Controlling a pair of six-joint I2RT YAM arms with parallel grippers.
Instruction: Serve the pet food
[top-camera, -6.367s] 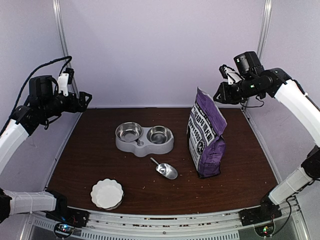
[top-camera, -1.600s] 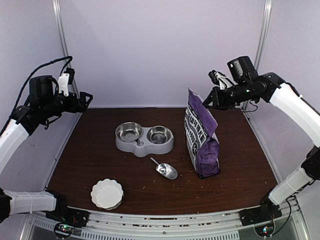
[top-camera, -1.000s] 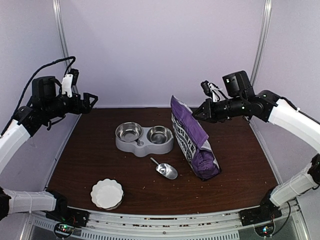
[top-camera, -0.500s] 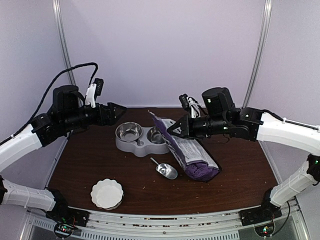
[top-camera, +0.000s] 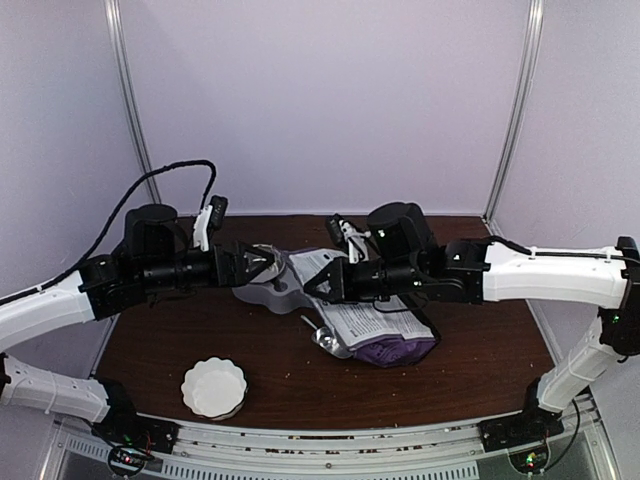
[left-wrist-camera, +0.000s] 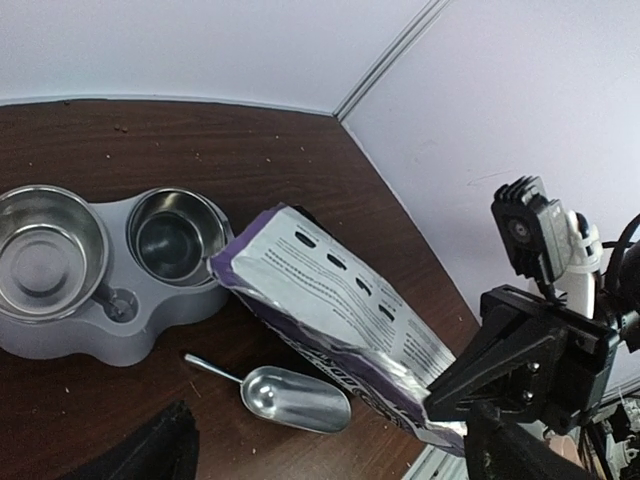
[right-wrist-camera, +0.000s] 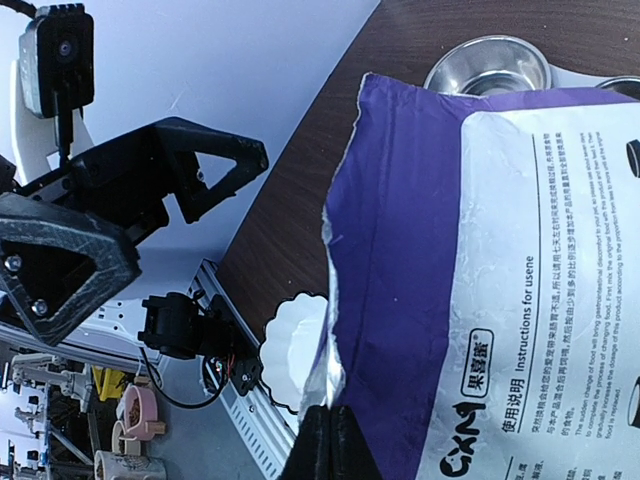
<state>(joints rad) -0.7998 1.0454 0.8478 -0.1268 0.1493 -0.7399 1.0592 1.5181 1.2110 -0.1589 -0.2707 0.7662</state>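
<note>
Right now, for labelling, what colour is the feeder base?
Grey feeder base; best in left wrist view.

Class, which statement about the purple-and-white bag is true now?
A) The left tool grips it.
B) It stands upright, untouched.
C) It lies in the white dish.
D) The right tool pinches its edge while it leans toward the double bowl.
D: the right tool is shut on the edge of the bag, which tilts toward the double bowl; the left tool is open, off it.

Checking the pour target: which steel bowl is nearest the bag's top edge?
The right bowl; the top edge of the bag lies by its rim, the left bowl sits apart.
</note>
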